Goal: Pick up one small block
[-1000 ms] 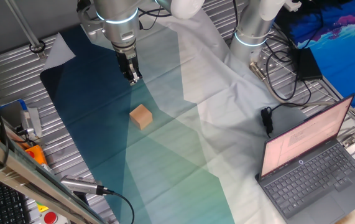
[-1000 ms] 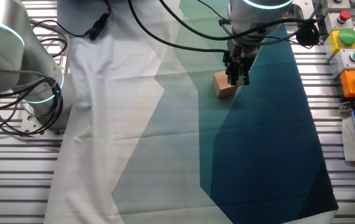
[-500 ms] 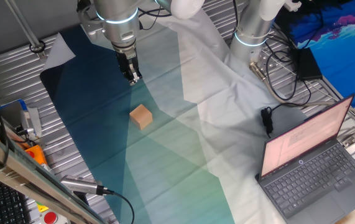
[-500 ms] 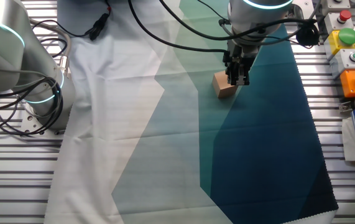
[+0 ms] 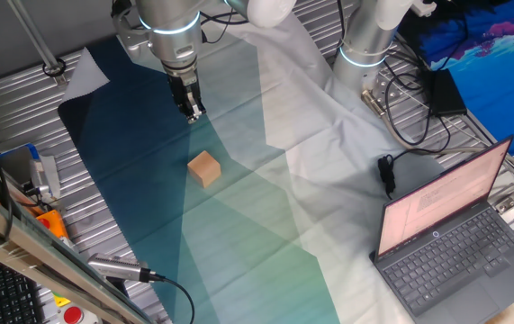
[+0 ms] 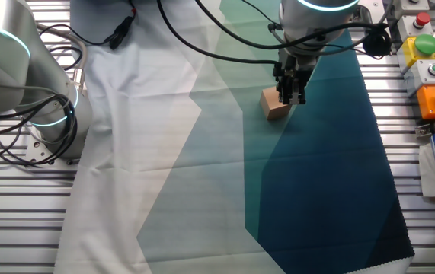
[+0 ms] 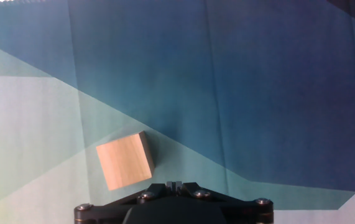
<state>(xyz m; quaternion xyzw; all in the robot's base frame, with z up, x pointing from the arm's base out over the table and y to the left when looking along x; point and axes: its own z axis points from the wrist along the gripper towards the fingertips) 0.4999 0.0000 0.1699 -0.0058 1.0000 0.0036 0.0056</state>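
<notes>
The small block [image 5: 204, 168] is a plain light-tan wooden cube resting on the teal and blue cloth [image 5: 148, 135]. It also shows in the other fixed view [image 6: 273, 106] and in the hand view [image 7: 124, 161], left of centre. My gripper [image 5: 193, 113] hangs above the cloth, behind the block and apart from it. In the other fixed view the gripper [image 6: 291, 96] partly overlaps the block's right side. The fingers are pressed together with nothing between them; in the hand view the gripper [image 7: 175, 184] shows only its tips at the bottom edge.
An open laptop [image 5: 446, 238] sits at the right. A second robot base [image 5: 365, 45] with cables stands at the back beside the white cloth. A button box [image 6: 427, 68] and tools lie at the table's side. A cable probe [image 5: 117, 268] lies near the front left.
</notes>
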